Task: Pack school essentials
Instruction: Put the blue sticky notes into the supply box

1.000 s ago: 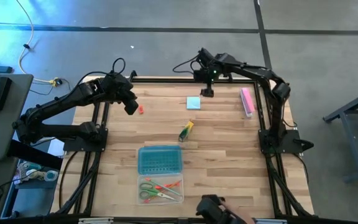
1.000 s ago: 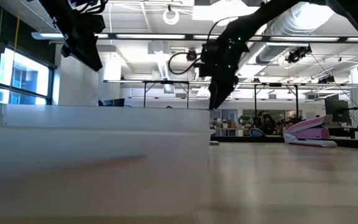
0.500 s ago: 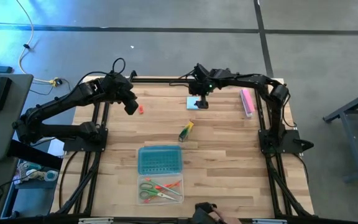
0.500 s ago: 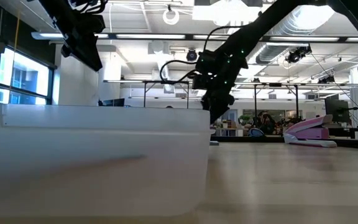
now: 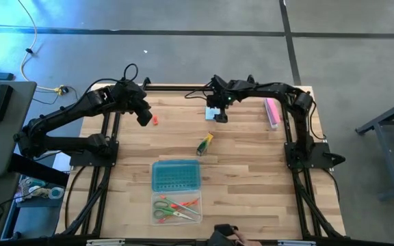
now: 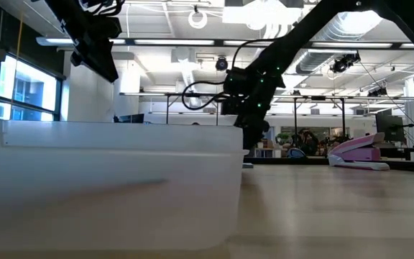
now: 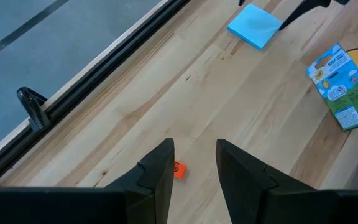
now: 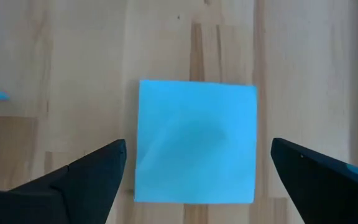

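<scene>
The light-blue note pad lies flat on the table near its far edge. My right gripper hovers over it, open wide, one finger on either side and apart from it. My left gripper is open above the tiny red piece, near the table's far left. The yellow-green crayon box lies mid-table. Green-handled scissors and orange and green pencils lie in the clear box.
The teal lid lies just beyond the clear box, whose wall fills the low view's left. The pink bar rests by the table's far right edge. Bare wood lies on the right half. A dark object sits at the near edge.
My right gripper has moved toward the table's left and near edge and has come down over the note pad. The left arm and every object on the table have stayed where they were.
</scene>
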Controlling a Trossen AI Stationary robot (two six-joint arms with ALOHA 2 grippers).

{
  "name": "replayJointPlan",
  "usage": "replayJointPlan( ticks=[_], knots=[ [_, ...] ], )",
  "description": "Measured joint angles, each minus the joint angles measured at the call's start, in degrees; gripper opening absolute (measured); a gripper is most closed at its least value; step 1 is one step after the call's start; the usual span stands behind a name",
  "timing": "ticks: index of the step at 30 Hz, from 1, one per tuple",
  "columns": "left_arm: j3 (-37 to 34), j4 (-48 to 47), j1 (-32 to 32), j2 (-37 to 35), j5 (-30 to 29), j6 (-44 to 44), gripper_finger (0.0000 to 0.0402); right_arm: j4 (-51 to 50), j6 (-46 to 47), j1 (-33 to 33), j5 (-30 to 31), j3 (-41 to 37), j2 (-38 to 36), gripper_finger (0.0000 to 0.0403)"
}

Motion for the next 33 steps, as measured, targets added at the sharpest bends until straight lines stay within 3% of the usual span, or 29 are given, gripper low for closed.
replayJointPlan(
  ticks=[33],
  knots=[
    [0.0, 0.0, 0.0, 0.0, -0.2, 0.0, 0.0110, 0.1, 1.8, -0.1, 1.9, 0.0, 2.3, 0.0391]
  ],
)
